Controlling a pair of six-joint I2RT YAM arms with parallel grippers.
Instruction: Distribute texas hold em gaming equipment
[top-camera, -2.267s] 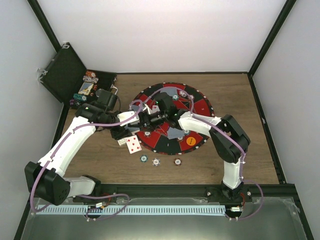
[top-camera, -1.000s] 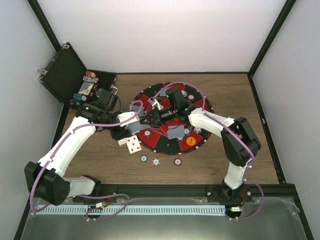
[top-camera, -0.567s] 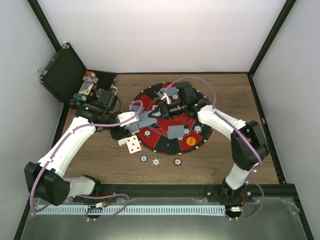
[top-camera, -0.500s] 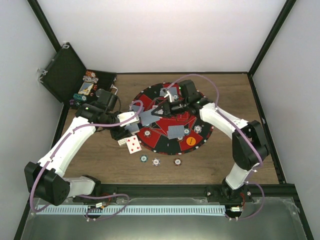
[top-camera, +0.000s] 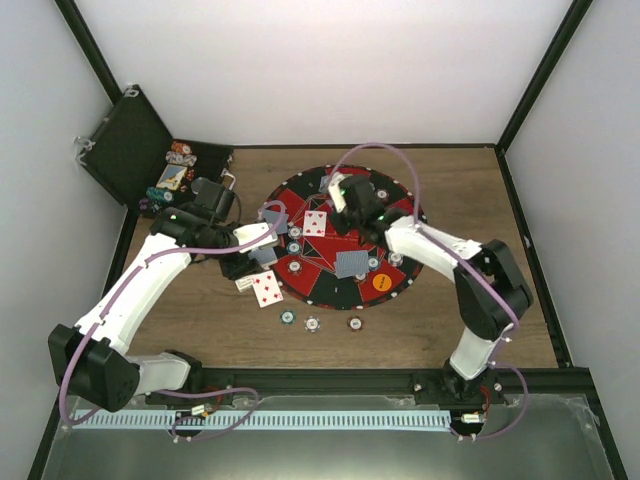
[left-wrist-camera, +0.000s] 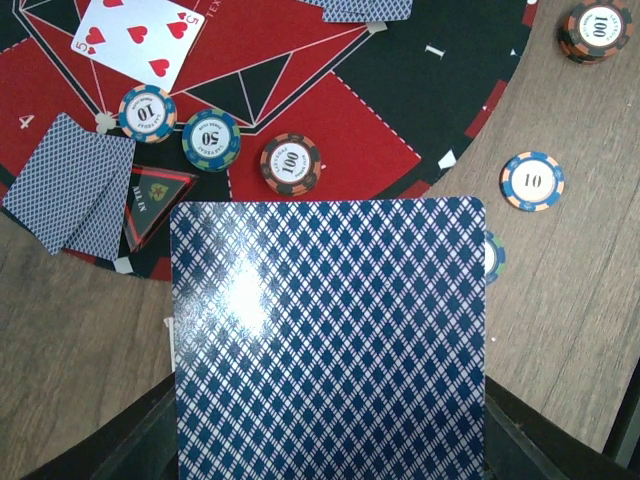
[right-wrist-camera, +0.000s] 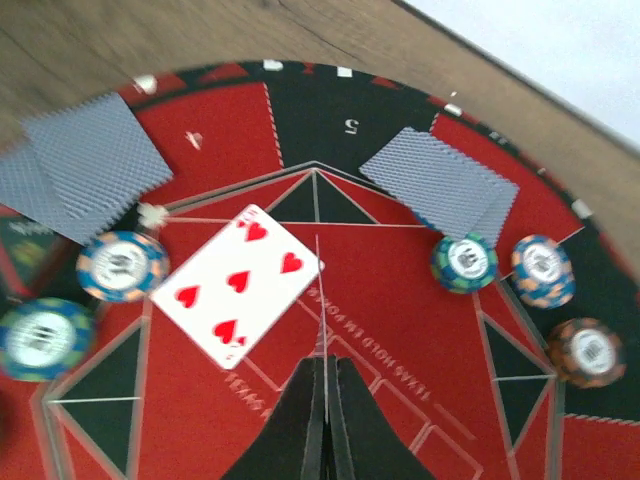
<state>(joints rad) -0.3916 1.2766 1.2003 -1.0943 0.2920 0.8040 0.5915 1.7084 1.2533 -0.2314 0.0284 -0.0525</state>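
My left gripper (left-wrist-camera: 330, 445) is shut on a deck of playing cards (left-wrist-camera: 328, 335), blue back up, over the mat's left edge (top-camera: 262, 255). My right gripper (right-wrist-camera: 325, 365) is shut on one card (right-wrist-camera: 321, 300), seen edge-on, above the red-and-black mat (right-wrist-camera: 420, 330), at its far middle in the top view (top-camera: 336, 192). A five of hearts (right-wrist-camera: 238, 285) (top-camera: 316, 223) lies face up just left of the held card. Face-down card pairs (right-wrist-camera: 445, 185) (left-wrist-camera: 72, 185) and striped chips (left-wrist-camera: 211, 139) (right-wrist-camera: 465, 262) lie around the mat. An orange button (top-camera: 381, 283) sits at its near right.
Three chips (top-camera: 313, 323) and a face-up card (top-camera: 266, 288) lie on the wood in front of the mat. The open black case (top-camera: 130, 150), with chips (top-camera: 180, 155) in it, stands at the far left corner. Both arms reach over the mat.
My right gripper shut on a card at the left gripper's deck, drew it off and carried it toward the far side of the mat, uncovering the five of hearts. The left arm stayed put.
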